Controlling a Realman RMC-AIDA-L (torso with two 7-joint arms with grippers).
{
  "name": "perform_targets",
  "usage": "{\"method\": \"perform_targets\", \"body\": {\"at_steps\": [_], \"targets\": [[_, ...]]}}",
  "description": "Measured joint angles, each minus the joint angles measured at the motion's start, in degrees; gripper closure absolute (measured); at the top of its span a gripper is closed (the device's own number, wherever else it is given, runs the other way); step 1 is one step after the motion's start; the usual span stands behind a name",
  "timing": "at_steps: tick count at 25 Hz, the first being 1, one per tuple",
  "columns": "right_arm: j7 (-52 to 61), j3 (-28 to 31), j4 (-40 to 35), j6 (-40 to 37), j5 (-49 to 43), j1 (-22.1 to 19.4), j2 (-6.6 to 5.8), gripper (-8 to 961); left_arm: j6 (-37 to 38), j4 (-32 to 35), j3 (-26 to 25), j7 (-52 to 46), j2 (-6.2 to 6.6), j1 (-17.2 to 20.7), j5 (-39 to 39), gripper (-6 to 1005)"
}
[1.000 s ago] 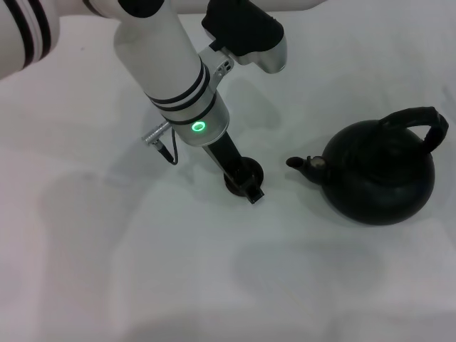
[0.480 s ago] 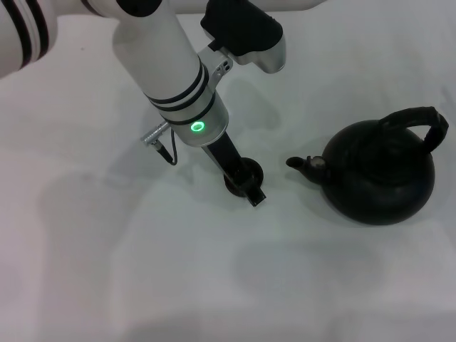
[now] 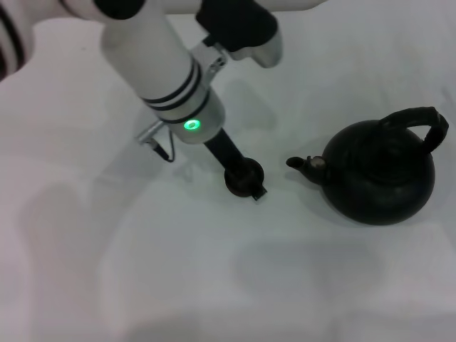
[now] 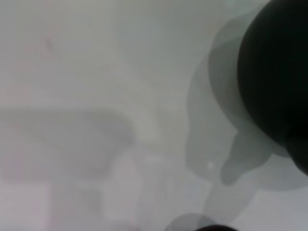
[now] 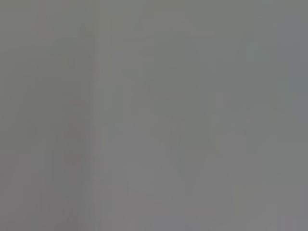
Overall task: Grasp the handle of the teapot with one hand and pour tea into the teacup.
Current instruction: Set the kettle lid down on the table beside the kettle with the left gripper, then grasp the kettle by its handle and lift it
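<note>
The matte-black teapot (image 3: 377,177) stands upright on the white table (image 3: 285,285) at the right, spout (image 3: 303,164) pointing left. Its arched handle (image 3: 420,120) is free. The tiny dark teacup (image 3: 244,177) sits on the table left of the spout, a short gap away. My left gripper (image 3: 249,184) reaches down from the upper left and is right at the teacup, partly covering it. The teapot's dark round body also shows in the left wrist view (image 4: 274,72). The right gripper is out of view; the right wrist view shows only plain grey.
My left arm's white forearm (image 3: 164,64) with its green light (image 3: 191,125) crosses the upper left of the table. A thin cable loop (image 3: 165,149) hangs beside the wrist.
My left arm has shifted slightly up and to the left. The teacup and the teapot stay where they were.
</note>
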Motion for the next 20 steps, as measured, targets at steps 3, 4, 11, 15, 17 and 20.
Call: {"method": "perform_targets", "body": {"at_steps": [3,4,11,15,17,20], "targets": [[0.0,0.0,0.0,-0.3,0.0,-0.1,-0.02,76,-0.8,6.3,-3.0,0.2,0.0,4.7,3.5,143],[0.0,0.0,-0.2,-0.5,0.0,-0.2,-0.04,76,-1.3,9.1,-4.2,0.4,0.01,6.5,4.5,143],[0.1,-0.2,-1.9,-1.5,-0.1,-0.9,-0.35,76,-2.3,23.6,-12.8,5.8,0.09,19.5,7.9,144],[2.1,-4.2,-6.4,-1.0,-0.2,-3.1,-0.47,76,2.5,28.8,-15.6,14.5,-0.03,28.5,2.5,144],[6.0,-7.7,-11.1,0.4,-0.3,-5.4,-0.63,76,5.8,29.6,-17.1,20.9,0.01,33.1,-3.3,144],[13.4,-13.1,-21.0,5.0,-2.7,-9.5,-0.67,77,10.0,28.8,-19.8,34.7,0.0,39.6,-16.8,144]]}}
